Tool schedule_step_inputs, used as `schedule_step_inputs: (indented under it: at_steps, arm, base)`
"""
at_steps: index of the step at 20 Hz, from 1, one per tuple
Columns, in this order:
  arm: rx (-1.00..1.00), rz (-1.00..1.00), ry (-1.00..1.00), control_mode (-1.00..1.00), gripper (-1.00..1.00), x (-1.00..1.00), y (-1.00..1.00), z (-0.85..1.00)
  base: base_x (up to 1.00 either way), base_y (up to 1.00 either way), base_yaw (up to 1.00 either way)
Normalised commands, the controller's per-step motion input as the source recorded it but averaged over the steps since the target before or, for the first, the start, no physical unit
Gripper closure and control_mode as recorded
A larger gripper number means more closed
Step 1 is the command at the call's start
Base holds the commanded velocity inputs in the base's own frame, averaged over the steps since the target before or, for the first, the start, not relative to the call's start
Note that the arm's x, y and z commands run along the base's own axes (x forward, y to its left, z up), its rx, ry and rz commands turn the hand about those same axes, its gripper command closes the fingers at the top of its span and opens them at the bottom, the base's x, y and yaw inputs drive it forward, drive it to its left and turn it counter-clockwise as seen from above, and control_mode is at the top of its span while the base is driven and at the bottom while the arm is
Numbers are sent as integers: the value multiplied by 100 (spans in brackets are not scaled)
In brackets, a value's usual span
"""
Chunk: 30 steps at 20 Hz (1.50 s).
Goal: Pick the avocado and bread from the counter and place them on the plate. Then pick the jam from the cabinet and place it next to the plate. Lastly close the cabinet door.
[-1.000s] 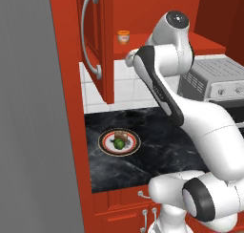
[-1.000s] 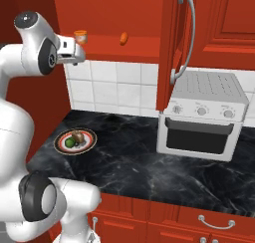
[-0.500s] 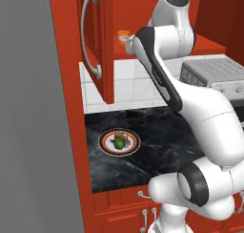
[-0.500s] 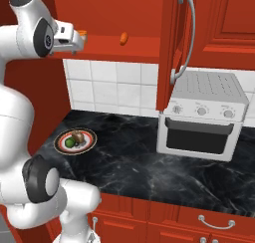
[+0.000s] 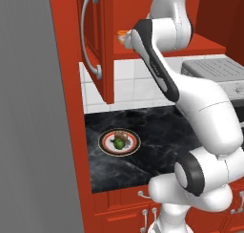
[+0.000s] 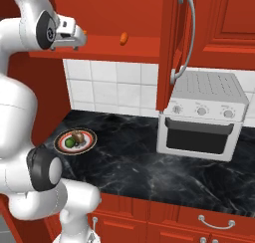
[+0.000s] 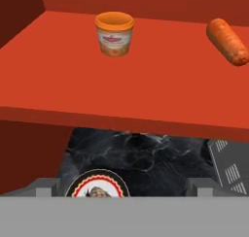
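The orange jam (image 7: 115,34) jar stands upright on the red cabinet (image 7: 58,76) shelf, ahead of my gripper (image 7: 124,186), which is open with its fingertips (image 7: 46,185) wide apart and nothing between them. From the right base view, the gripper (image 6: 77,35) hovers at shelf height just left of the jam (image 6: 85,33). The plate (image 5: 106,142) sits on the black counter (image 5: 162,127) below, carrying the avocado (image 5: 118,143) and the bread (image 5: 122,135). The cabinet door (image 5: 97,41) hangs open, its silver handle facing out.
An orange carrot-like item (image 7: 227,41) lies on the shelf to the right of the jam. A silver toaster oven (image 6: 204,117) stands on the counter at the right. A grey wall (image 5: 33,132) borders the counter's left side.
The arm has lifted and the hand has risen to shelf level in front of the jam. The jaws have stayed open, and the plate and its food have not moved.
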Motion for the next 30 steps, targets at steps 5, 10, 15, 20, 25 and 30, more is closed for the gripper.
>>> schedule_step_inputs:
  at_steps: [5,10,15,20,25,30]
  arm:
    - [0,0,0,-100,-100,30,0,0]
    - [0,0,0,-100,-100,39,0,0]
    - [0,0,0,-100,-100,33,0,0]
    - [0,0,0,-100,-100,28,3,0]
    - [0,0,0,-100,-100,29,8,0]
    - [0,0,1,-100,-100,28,7,0]
  base:
    - [0,0,0]
    - [0,0,0]
    - [0,0,0]
    - [0,0,0]
    - [0,0,0]
    - [0,0,0]
